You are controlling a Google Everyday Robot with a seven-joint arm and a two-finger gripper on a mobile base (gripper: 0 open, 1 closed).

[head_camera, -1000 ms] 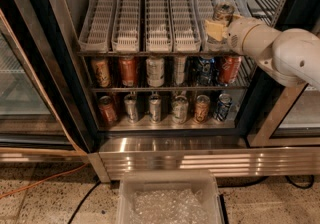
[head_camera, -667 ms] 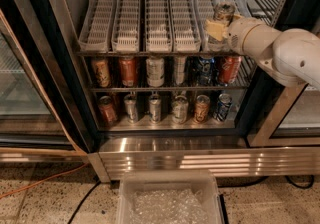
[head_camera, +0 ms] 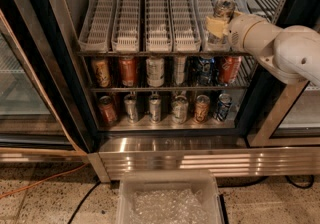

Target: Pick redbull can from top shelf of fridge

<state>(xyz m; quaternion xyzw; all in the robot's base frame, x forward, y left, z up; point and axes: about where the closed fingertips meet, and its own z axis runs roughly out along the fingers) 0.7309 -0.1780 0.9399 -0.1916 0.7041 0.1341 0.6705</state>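
Note:
The redbull can (head_camera: 224, 8), slim and silver with a shiny top, stands at the front of the second lane from the right on the top shelf (head_camera: 160, 43). This shelf is a row of whitish ribbed glide lanes in the open fridge (head_camera: 65, 93). My gripper (head_camera: 219, 24) reaches in from the right on a white arm and sits right at the can, covering its lower body. Only the can's top and a bit of its side show.
Two lower racks hold rows of short soda cans (head_camera: 155, 70), orange, red, silver and blue. The black door frame (head_camera: 260, 93) is close beside my arm. A clear plastic bin (head_camera: 167, 200) sits on the floor before the steel base panel (head_camera: 170, 158).
The gripper and the can look slightly higher than a second ago. Nothing else has moved.

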